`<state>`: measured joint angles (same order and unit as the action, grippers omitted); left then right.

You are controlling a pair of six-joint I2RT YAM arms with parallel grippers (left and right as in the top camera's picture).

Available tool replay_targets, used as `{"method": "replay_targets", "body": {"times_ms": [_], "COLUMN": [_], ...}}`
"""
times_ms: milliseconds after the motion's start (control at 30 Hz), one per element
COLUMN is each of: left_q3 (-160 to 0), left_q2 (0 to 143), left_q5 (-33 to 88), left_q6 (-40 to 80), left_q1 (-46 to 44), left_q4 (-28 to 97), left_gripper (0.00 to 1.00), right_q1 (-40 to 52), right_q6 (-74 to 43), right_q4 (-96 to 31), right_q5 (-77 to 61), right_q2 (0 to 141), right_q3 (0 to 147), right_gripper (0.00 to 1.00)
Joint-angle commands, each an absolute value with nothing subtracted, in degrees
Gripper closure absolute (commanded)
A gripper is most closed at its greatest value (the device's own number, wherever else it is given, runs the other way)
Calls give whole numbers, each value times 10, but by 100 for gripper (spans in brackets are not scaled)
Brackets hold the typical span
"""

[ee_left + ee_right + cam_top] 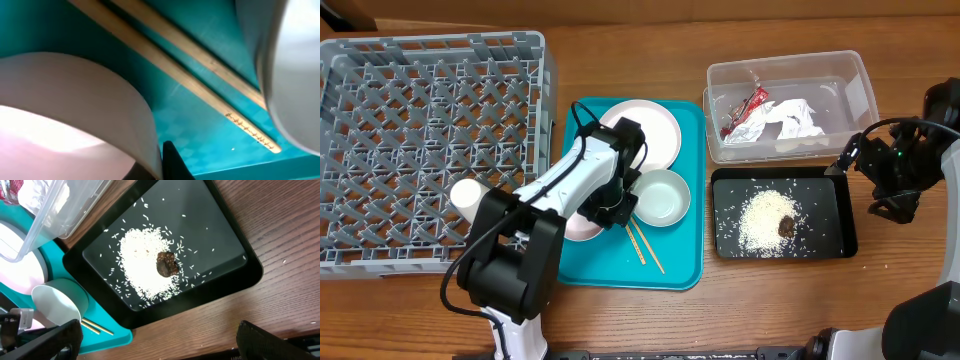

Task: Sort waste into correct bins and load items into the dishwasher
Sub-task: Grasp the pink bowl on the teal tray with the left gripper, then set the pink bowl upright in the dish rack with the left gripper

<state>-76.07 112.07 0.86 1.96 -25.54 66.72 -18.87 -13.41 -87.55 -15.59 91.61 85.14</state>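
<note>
Pale pink bowl (578, 226) is seen on the teal tray (670, 265), next to the whitish-grey bowl (662, 195) and the two chopsticks (645, 248). Its rim is clamped between the closed fingers of the left gripper (615, 212). A small white cup (468, 193) is lodged in the grey dish rack (420, 100). The right gripper (892, 195) is held spread wide and empty over the table, just beside the black tray (830, 200), on which rice (760, 220) and a brown lump (787, 226) are scattered.
</note>
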Motion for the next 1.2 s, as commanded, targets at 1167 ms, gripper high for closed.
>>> {"method": "replay_targets", "body": {"times_ms": [1167], "left_q3": [-1014], "left_q2": [1073], "left_q5": [569], "left_q6": [-309], "left_q1": [192], "left_q4": [700], "left_gripper": [96], "right_q1": [-190], "right_q6": [-130], "right_q4": [-873], "right_q5": [-150], "right_q2": [904], "right_q3": [856], "right_gripper": [0]}}
